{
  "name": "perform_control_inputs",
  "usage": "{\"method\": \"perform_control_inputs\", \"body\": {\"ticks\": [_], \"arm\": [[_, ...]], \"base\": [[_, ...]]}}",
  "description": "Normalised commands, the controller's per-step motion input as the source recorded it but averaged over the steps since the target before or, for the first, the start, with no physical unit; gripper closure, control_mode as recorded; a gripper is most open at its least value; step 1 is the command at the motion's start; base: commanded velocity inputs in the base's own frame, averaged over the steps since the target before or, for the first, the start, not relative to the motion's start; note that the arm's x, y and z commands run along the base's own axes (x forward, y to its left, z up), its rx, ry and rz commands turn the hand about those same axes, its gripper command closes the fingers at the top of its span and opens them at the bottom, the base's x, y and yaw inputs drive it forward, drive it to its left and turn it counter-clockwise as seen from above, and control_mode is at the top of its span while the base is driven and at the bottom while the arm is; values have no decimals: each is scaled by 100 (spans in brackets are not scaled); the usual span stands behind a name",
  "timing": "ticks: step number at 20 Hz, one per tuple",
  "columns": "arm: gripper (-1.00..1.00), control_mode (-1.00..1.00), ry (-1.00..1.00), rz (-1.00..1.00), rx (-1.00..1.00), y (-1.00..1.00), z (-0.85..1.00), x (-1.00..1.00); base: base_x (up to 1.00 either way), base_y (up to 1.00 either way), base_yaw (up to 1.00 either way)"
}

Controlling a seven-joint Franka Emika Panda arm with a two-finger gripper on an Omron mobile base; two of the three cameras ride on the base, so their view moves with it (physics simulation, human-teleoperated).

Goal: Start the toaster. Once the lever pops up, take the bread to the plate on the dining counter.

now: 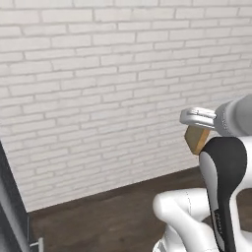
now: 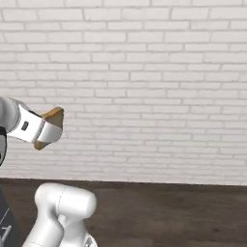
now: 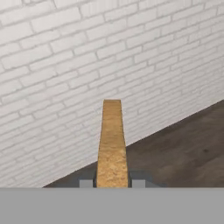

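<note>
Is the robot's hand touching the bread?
Touching. In the hand view the fingers press both sides of the bread, edge-on between them.

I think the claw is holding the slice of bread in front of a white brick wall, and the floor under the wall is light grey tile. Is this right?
Not fully. The claw does hold the bread before the white brick wall, but the floor is dark brown wood, not light grey tile. The hand view shows it, and so do both base views.
</note>
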Motion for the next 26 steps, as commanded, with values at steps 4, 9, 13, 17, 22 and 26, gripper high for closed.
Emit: {"method": "perform_control_inputs", "body": {"ticks": [4,9,13,17,22,26], "arm": [[100,100,0,0,0,0,0,0],[100,100,0,0,0,0,0,0],[100,100,0,0,0,0,0,0],[100,100,0,0,0,0,0,0],[100,100,0,0,0,0,0,0],[100,100,0,0,0,0,0,0]], "base": [[61,-16,-58],[51,-21,-60],[51,-17,-60],[61,-6,-58],[78,0,-52],[87,0,-50]]}}
